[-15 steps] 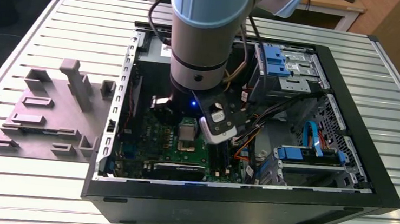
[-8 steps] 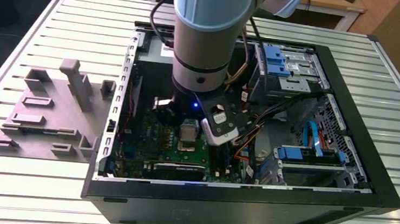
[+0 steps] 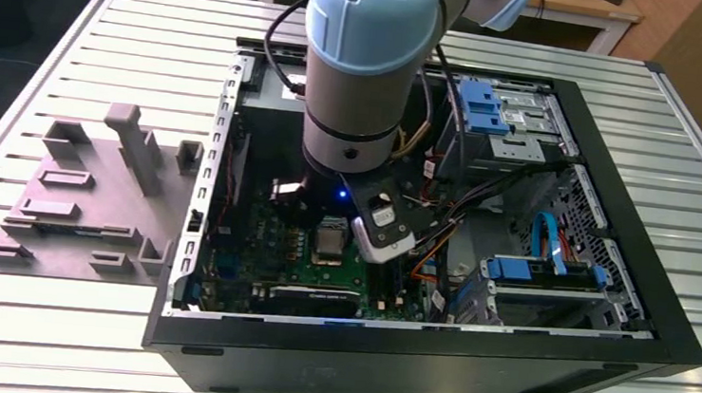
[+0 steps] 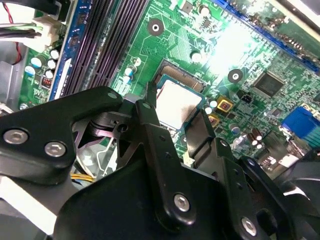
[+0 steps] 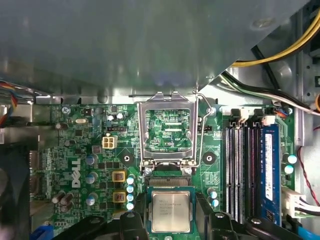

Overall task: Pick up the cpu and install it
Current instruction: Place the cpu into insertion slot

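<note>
**Cpu at the socket, install in hand**

My jaws stand narrow, pinching the cpu by two opposite edges. It is at the socket, with a strip of pins showing beside it. Beyond, the frame stands open. Seating, I judge, calls for squaring up first.

A white maker's logo is printed in large letters on the green motherboard, just beside a row of capacitors, in the first wrist view. In that view the cpu carries several lines of fine dark print on its silvery lid, too small to make out. Tiny white marks stand by the memory slots and around the socket frame; they are probably part labels. In the second wrist view, glare washes over the cpu lid.
</note>
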